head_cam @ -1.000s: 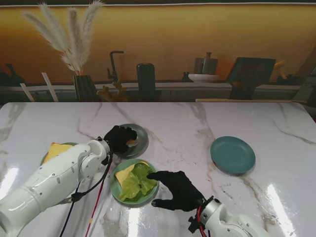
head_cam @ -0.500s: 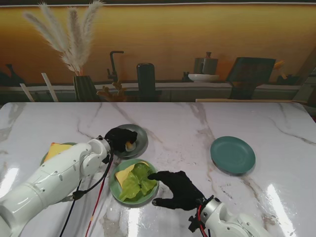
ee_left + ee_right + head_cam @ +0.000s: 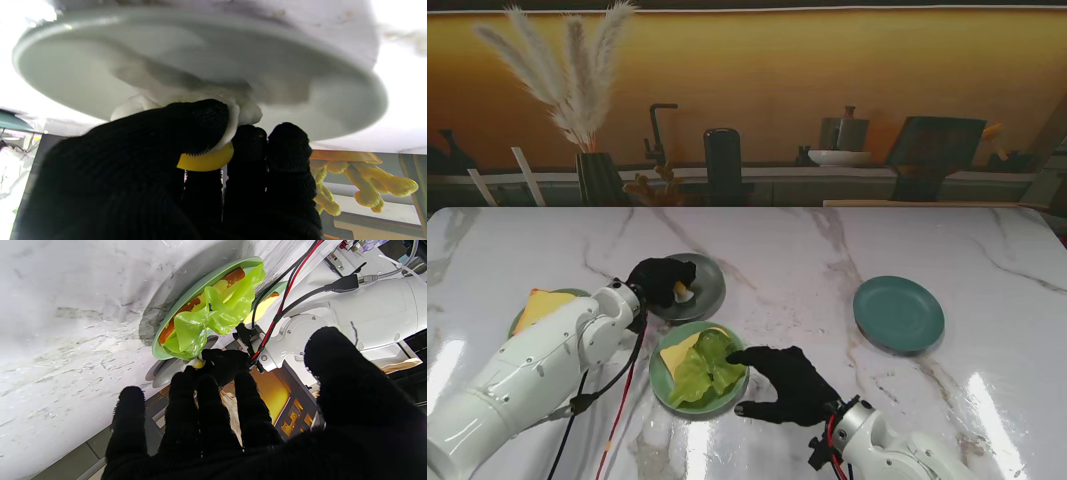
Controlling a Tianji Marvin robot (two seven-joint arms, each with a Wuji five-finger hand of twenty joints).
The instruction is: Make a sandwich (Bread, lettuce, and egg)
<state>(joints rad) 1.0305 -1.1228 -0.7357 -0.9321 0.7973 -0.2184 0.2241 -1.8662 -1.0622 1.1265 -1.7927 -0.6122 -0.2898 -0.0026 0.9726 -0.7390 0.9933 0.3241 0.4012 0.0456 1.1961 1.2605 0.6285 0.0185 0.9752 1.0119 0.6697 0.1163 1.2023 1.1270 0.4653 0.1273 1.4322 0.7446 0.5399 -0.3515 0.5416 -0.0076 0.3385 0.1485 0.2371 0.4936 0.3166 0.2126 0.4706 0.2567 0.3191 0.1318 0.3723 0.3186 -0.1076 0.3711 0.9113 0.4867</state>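
Bread and lettuce [image 3: 707, 368] sit stacked on the near green plate [image 3: 663, 385]; left robot hand [image 3: 659, 281] grips the egg [image 3: 206, 160] over the grey plate [image 3: 709, 287], right robot hand [image 3: 789, 385] spread wide, second bread slice [image 3: 542, 303] unplaced

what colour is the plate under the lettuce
Light green plate, clearest in the stand view, with lettuce on it.

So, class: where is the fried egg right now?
In the stand view, the egg is pinched in the left hand over the grey plate, beyond the lettuce plate.
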